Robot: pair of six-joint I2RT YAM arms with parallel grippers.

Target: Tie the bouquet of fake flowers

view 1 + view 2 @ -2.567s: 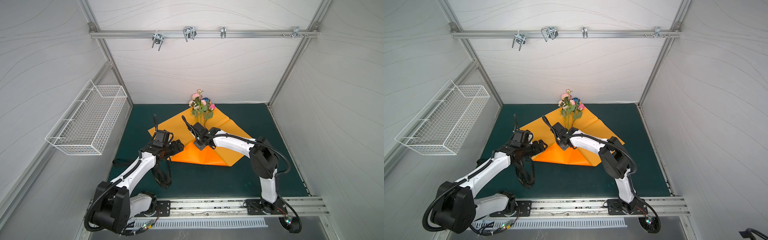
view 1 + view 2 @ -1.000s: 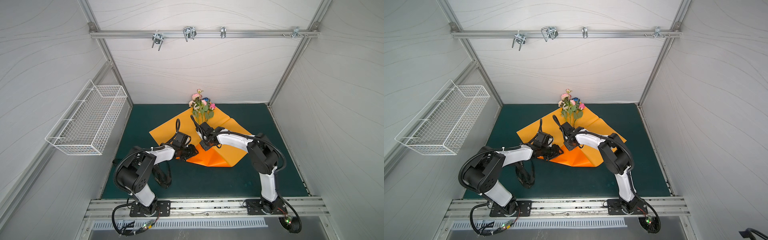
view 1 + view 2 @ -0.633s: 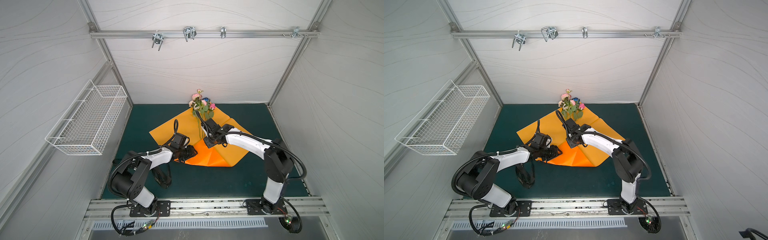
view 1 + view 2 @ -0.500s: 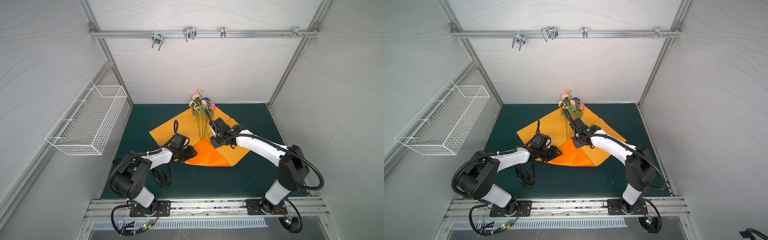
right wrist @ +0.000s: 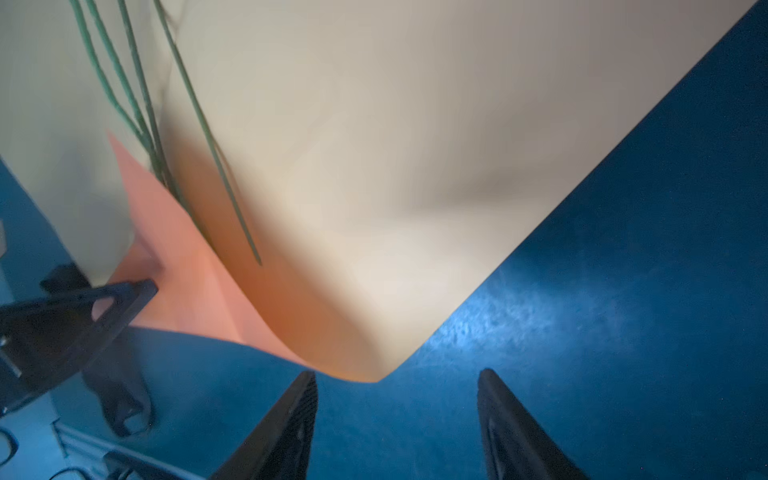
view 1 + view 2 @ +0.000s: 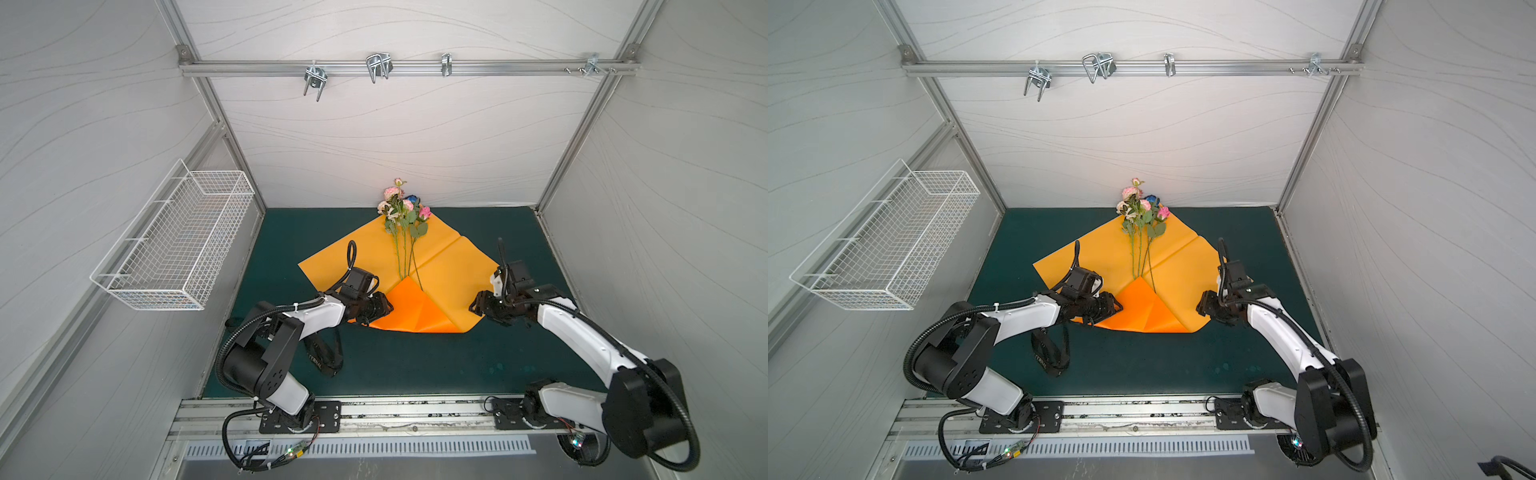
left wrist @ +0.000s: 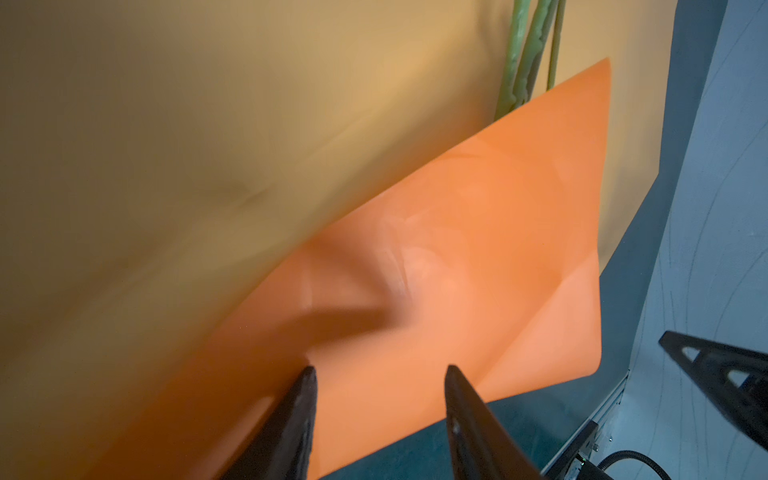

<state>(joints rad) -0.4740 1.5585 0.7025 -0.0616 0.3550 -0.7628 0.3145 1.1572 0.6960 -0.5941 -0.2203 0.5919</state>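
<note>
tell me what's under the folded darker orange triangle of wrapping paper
Thin green stems of the fake flower bouquet slip under the tip of the orange paper flap; their lower ends and anything else beneath are covered.

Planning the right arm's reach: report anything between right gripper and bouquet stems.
Nothing stands between them. The right gripper is open just off the paper; only flat paper lies before the stems, most of whose lower ends the folded flap covers.

On the orange wrapping paper [image 6: 453, 270] we see the bouquet of fake flowers [image 6: 401, 214]: pink, cream, one blue bloom, green stems. The mat [image 6: 415, 365] around it is dark teal.
</note>
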